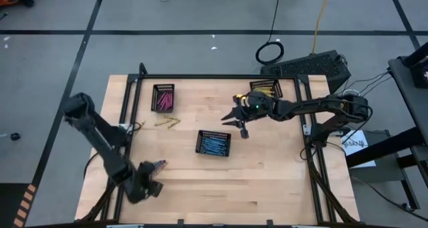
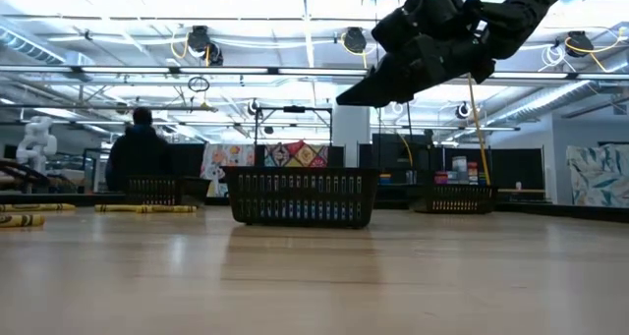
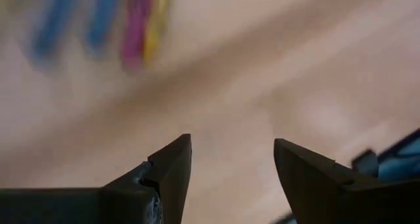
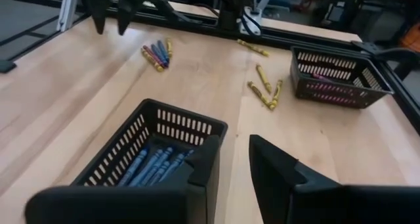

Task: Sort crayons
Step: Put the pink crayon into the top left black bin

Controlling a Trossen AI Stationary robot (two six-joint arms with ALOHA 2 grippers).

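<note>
A small bunch of blue, magenta and yellow crayons (image 1: 159, 164) lies on the table near the front left; it also shows in the right wrist view (image 4: 157, 53) and, blurred, in the left wrist view (image 3: 98, 20). My left gripper (image 1: 152, 186) hovers just short of the bunch, open and empty (image 3: 233, 158). Several yellow crayons (image 1: 167, 123) lie loose on the wood (image 4: 266, 86). My right gripper (image 1: 235, 123) is open and empty (image 4: 235, 165), raised above the table (image 2: 393, 80) beside the black mesh tray of blue crayons (image 1: 214, 143).
A black tray with pink crayons (image 1: 163, 97) stands at the back left and a tray with yellow crayons (image 1: 265, 89) at the back right, partly under my right arm. A black frame (image 1: 214, 76) runs along the table's far and side edges. A person (image 2: 142, 148) stands in the room beyond.
</note>
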